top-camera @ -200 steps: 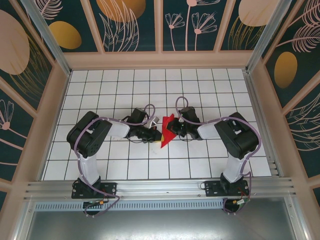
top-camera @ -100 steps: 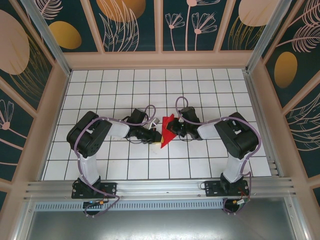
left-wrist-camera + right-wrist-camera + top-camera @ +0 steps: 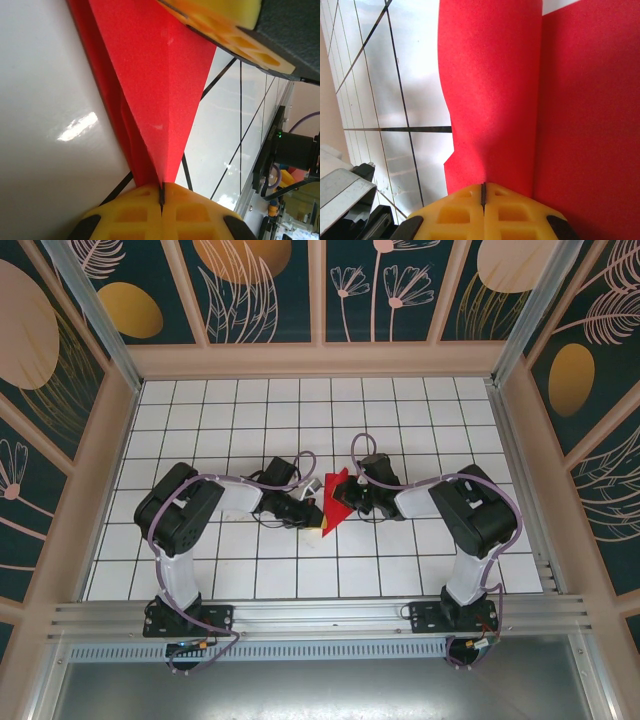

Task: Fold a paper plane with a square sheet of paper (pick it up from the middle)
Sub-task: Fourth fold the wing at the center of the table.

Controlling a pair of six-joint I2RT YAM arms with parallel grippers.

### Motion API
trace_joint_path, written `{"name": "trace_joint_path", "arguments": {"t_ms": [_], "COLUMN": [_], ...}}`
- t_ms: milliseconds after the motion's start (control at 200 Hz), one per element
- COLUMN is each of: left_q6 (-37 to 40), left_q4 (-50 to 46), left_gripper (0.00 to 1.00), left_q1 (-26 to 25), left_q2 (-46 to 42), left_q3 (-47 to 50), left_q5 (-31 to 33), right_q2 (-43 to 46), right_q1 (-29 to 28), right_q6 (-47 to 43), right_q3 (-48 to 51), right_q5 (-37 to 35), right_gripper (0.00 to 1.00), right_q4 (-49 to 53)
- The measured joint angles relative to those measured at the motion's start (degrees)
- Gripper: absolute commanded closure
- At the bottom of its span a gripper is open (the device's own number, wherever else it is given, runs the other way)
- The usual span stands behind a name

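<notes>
The left claw [image 3: 161,192] has its two yellow pads pressed tight together, and they pinch the thin tip of the red paper [image 3: 155,90]; from the pads the paper runs away and gets wider, like a long pointy wedge with a crease down the middle and another layer tucked beside it; past the paper, on both sides of the claw, is the shiny white table [image 3: 50,75] with its black lines. The right claw [image 3: 483,189] is pressed shut too, and it nips an edge of the same paper; in front of its pads the paper spreads out in two flat red layers with a straight fold line between them. From above, the two claws meet nose to nose in the middle of the table, with the paper held between them, tilted and small. I think the job is partway done; the sheet is already folded into a pointed, layered shape; it does not look ready to fly yet; the wings seem left to fold down and press flat.
</notes>
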State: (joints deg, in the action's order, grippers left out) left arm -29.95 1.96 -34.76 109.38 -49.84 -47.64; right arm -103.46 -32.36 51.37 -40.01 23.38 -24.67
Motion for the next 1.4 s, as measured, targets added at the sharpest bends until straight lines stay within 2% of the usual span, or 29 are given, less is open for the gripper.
{"name": "trace_joint_path", "arguments": {"t_ms": [155, 290, 465, 555, 700, 871, 1021, 1401], "left_q6": [0.42, 0.35, -1.36, -3.74, -8.87, -13.94, -16.20, -16.76], "left_q4": [0.20, 0.37, -4.11, -5.49, -2.27, 5.20, 10.97, 11.47], "left_gripper": [0.86, 0.83, 0.91, 0.91, 0.88, 0.83, 0.82, 0.79], "left_q1": [-0.31, -0.85, -1.20, -1.27, -1.27, -1.27, -1.27, -1.36], "left_q2": [-0.87, -4.17, -9.75, -12.31, -14.88, -14.32, -9.90, -2.51], "left_q3": [0.74, 4.02, 8.55, 9.18, 7.63, 2.67, 0.66, 0.52], "left_q5": [1.25, 2.08, 5.31, 7.17, 8.07, 7.63, 6.05, 3.96], "right_q2": [0.00, 0.00, -0.04, -0.07, -0.09, -0.11, -0.11, -0.11], "right_q1": [-0.02, -0.07, -0.07, -0.07, -0.07, -0.07, -0.07, -0.07], "right_q6": [0.00, 0.00, 0.00, 0.02, 0.02, 0.02, 0.02, 0.02], "right_q3": [0.00, 0.04, 0.04, 0.17, 0.31, 0.33, 0.44, 0.52], "right_q5": [0.02, -0.02, 0.00, 0.00, 0.00, 0.00, 0.00, 0.00], "right_gripper": [0.96, 0.96, 0.97, 0.97, 0.97, 0.97, 0.97, 0.97], "right_q4": [0.02, 0.02, -0.04, -0.31, -0.63, -0.66, -0.87, -1.03]}}
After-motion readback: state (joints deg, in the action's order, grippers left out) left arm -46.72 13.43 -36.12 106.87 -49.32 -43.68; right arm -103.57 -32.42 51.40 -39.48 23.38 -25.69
